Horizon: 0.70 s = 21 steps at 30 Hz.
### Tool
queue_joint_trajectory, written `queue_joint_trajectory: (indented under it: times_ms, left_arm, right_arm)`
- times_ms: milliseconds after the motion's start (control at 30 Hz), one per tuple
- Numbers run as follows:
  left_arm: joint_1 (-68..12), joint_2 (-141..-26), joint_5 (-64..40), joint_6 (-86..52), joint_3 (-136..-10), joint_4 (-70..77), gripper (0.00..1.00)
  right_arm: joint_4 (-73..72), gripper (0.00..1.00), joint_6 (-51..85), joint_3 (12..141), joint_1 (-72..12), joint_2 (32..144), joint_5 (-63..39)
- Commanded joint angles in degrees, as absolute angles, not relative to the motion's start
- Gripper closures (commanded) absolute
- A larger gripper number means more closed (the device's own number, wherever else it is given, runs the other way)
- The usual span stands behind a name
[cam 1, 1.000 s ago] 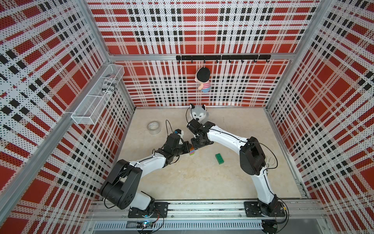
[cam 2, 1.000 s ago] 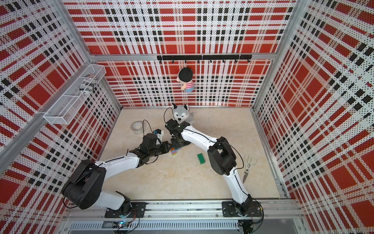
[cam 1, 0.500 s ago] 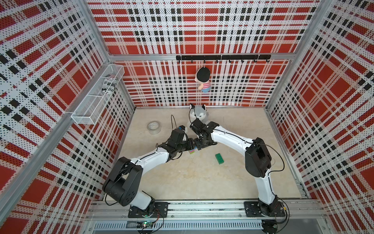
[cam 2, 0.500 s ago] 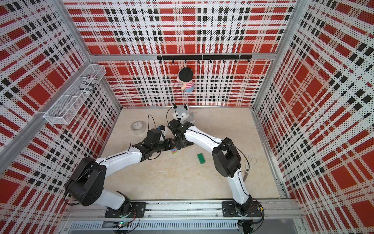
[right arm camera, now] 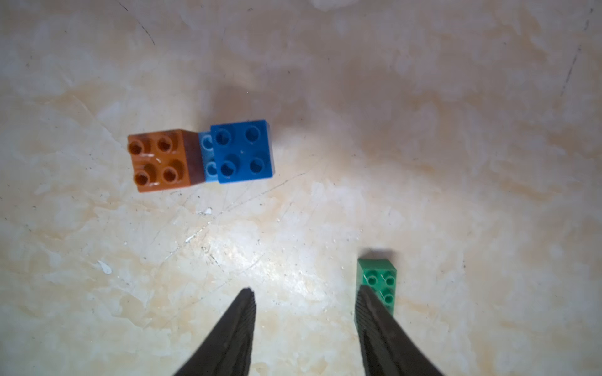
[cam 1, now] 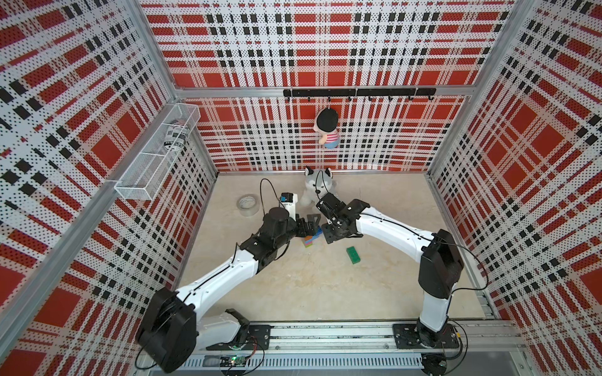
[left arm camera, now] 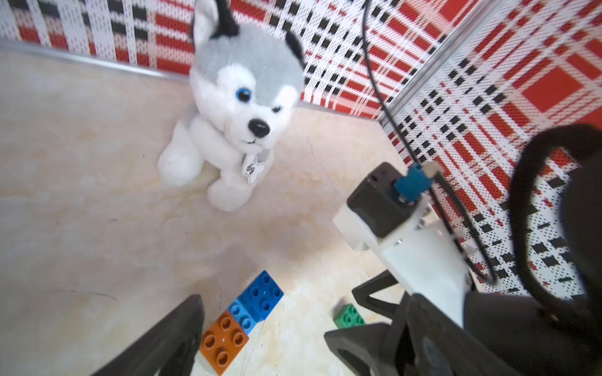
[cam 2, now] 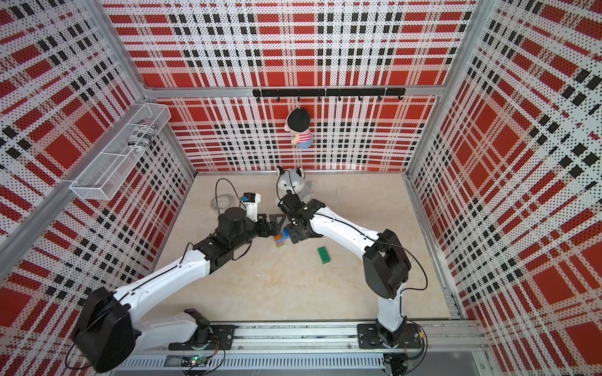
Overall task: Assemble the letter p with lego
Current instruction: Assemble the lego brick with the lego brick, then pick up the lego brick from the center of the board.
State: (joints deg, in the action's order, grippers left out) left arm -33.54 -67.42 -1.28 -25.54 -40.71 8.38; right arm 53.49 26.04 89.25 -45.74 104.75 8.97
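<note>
The left arm and right arm wear glossy white shells between chunky black joint housings, with thin black cables looping along them, black base plates bolted to a silver aluminium rail, and tapering, ribbed black fingers.

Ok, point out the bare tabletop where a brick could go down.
Widest bare patch: between the dark green brick and the front rail. Also bare: the far corner right of the husky plush. Crowded: around the brick stack, where the left gripper and right gripper meet, tape roll nearby.
</note>
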Motion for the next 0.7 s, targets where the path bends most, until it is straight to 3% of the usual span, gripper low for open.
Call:
queue_joint_trajectory:
  times_ms: [0,267,433,667]
  left_arm:
    - [-34.9,-63.5,4.7,-18.2,-29.8,21.5,0.02]
    - [-35.5,-64.5,3.7,-13.8,-10.8,51.3,0.02]
    - [-36.4,-76.6,5.3,-13.5,-6.4,67.2,0.02]
    - [-36.9,-97.8,5.3,-13.4,-6.6,88.7,0.02]
  right_arm:
    - [50.5,0.46,25.5,84.6,-44.3,96.9,10.0]
    - [43.5,0.39,21.7,69.1,-39.6,79.2,9.7]
    - [39.5,0.33,19.9,62.0,-37.8,73.0,9.0]
    - [39.0,0.31,18.7,59.3,-37.3,72.4,8.9]
